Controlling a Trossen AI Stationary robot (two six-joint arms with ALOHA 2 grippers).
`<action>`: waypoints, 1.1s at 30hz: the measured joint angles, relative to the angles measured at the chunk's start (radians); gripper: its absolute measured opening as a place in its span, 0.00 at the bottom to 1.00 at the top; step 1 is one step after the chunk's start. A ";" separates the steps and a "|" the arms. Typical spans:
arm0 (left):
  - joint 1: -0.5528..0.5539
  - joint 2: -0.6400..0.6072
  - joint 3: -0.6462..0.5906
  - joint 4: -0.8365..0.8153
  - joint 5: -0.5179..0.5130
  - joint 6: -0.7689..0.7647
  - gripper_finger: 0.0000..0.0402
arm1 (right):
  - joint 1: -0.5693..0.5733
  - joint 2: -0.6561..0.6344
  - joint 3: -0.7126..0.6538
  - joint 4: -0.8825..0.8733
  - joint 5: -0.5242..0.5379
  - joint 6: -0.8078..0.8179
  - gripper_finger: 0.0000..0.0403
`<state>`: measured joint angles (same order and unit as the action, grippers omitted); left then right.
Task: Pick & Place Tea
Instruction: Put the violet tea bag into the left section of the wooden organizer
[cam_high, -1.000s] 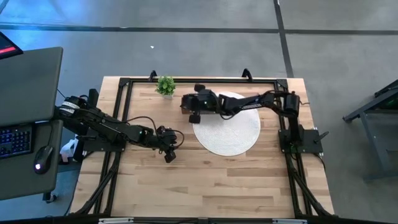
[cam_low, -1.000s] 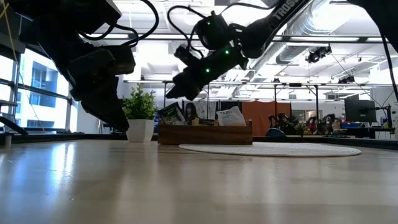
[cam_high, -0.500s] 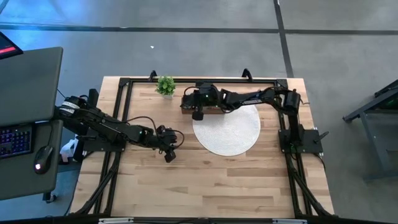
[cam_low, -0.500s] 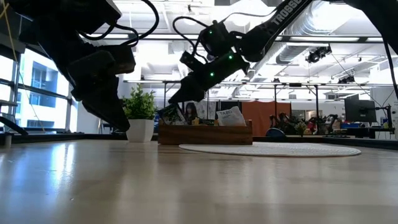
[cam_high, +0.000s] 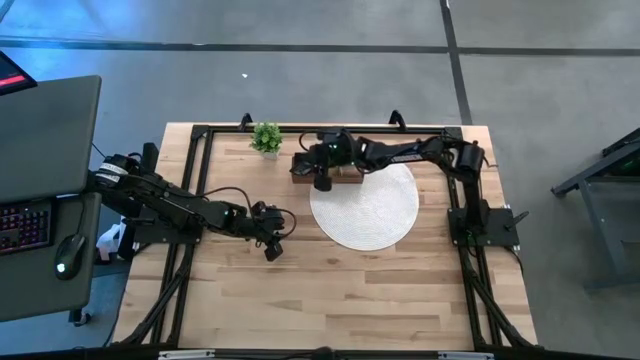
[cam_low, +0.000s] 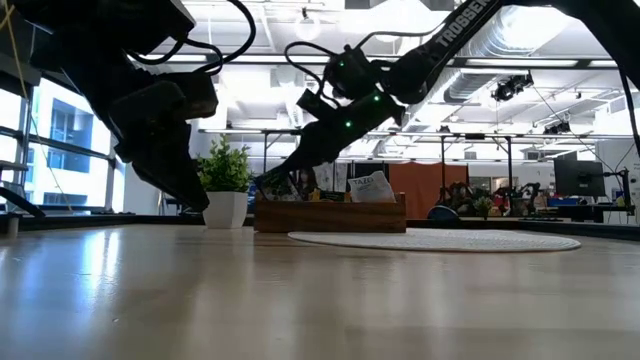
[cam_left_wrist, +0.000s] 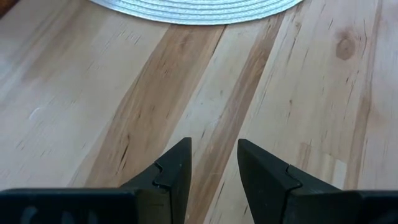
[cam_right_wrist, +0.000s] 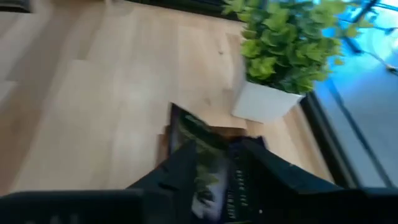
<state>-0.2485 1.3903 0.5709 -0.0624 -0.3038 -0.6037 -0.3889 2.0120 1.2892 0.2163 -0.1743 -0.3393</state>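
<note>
The right gripper (cam_right_wrist: 221, 171) sits with its jaws apart around the top edge of a black sachet with green print (cam_right_wrist: 199, 152), not yet clamped on it as far as can be seen. That sachet stands with the other tea (cam_low: 372, 187) in the wooden tray (cam_low: 330, 214), which lies at twelve o'clock on the desk (cam_high: 340, 290), against the far rim of the white woven mat (cam_high: 375, 215) and just beside the small potted plant (cam_high: 265, 137). To do this step well, the jaws should probably sink a little deeper over one sachet only, square to its flat faces, close firmly, then lift straight up so neighbouring sachets stay put. The left gripper (cam_left_wrist: 212, 163) waits low over bare wood at about nine o'clock, jaws apart and holding nothing.
</note>
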 joint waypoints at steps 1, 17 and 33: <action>0.000 0.000 0.000 0.000 0.000 0.000 0.32 | 0.000 0.002 0.000 -0.001 -0.017 0.000 0.26; 0.000 0.000 0.000 0.000 -0.003 0.000 0.32 | 0.017 0.027 0.000 0.091 0.056 0.034 0.03; 0.000 0.000 0.000 0.002 0.007 -0.003 0.32 | 0.052 0.046 -0.108 0.239 0.308 0.361 0.02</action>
<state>-0.2485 1.3903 0.5709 -0.0601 -0.2969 -0.6064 -0.3370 2.0583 1.1816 0.4554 0.1333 0.0220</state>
